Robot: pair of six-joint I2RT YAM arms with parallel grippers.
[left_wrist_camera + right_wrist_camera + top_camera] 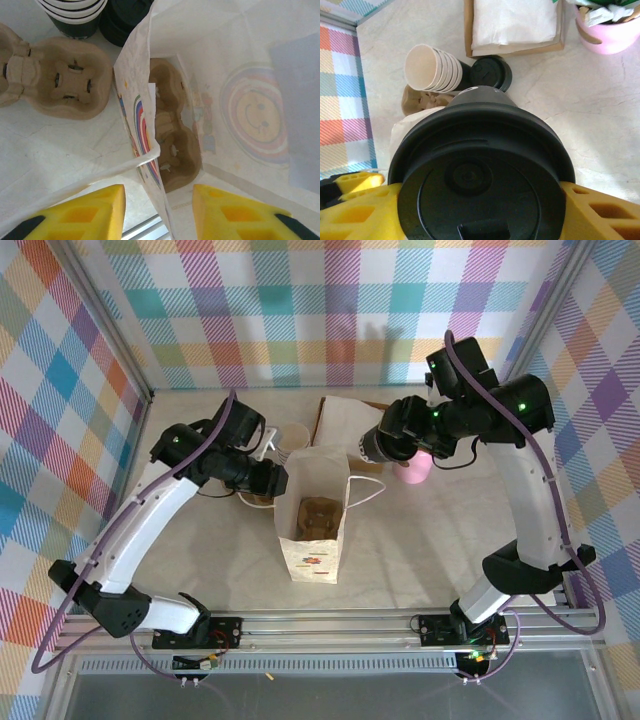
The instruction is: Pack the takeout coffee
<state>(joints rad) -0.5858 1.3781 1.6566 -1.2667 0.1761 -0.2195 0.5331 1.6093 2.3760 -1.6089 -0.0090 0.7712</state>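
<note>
Right claw (480,215) is clenched on the takeout coffee (480,170), one yellow finger on each side of the cup under its black lid. In the top view the coffee hangs above the counter (580,115), at about 2 o'clock from the mouth of the white paper bag (312,558) and not yet over it.

Left claw (159,210) is released: its fingers (90,215) stand apart, with the left wall of the bag between them.

To do this step well, I think the coffee must travel toward 8 o'clock until it is over the mouth, with the lid level. Then it should go straight down into a free pocket of the carrier inside the bag (172,145). The right claw should let go only when the cup sits firmly. The left claw should pinch the wall, so that the mouth does not fold in.

Counted:
- one takeout coffee
- one bag
- two carriers, the second one on the counter (65,85)
- one stack of about five lidless cups (432,67)
- one pile of black lids (491,74), number unclear
- one pink cup (610,35)
- one box of napkins (515,25)
</note>
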